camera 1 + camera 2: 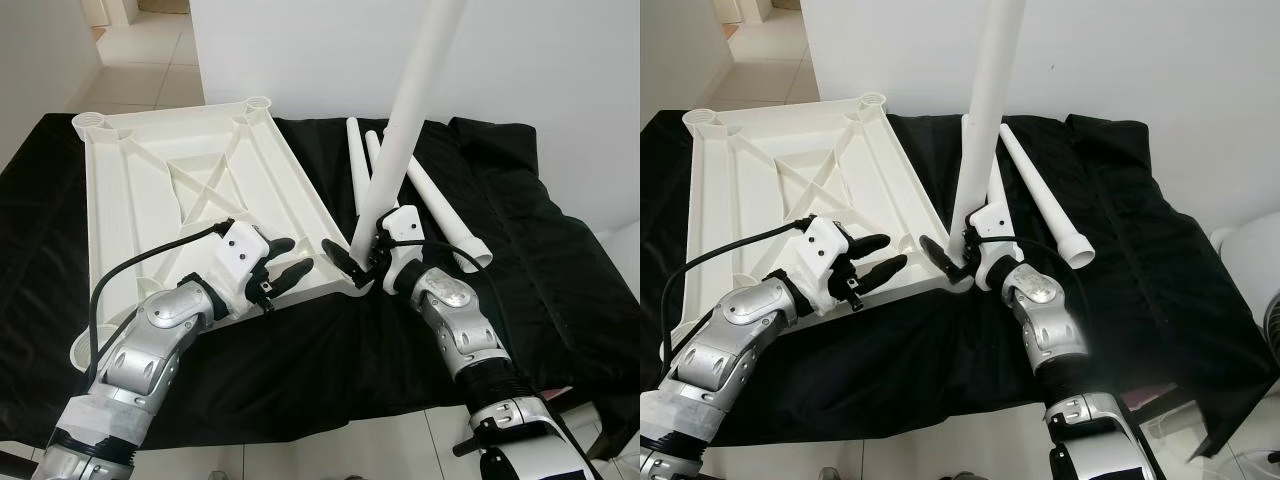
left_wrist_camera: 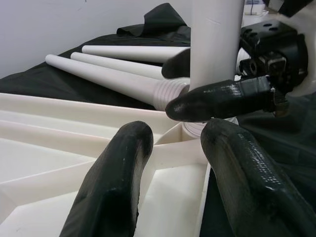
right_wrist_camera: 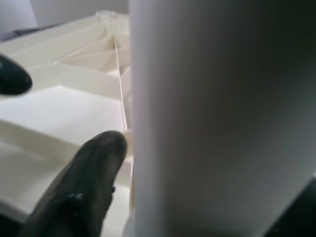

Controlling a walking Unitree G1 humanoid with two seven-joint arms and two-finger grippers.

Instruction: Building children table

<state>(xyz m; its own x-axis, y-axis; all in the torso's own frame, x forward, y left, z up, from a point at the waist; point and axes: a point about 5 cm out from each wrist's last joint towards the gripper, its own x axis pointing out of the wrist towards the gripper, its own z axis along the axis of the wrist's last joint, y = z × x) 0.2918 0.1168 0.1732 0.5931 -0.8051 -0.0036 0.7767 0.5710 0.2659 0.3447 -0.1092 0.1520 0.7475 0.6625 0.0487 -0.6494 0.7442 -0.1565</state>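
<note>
A white ribbed tabletop is lying upside down. One white leg is standing nearly upright in its near corner socket, while three spare legs are lying just beside it.

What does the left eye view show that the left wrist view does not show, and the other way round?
Left eye view: the whole upside-down tabletop, both arms, the tiled floor.
Left wrist view: close up, the threaded end of a loose leg and the left gripper, open over the tabletop's edge.
Both: the upright leg in the right gripper, loose legs on black cloth.
</note>
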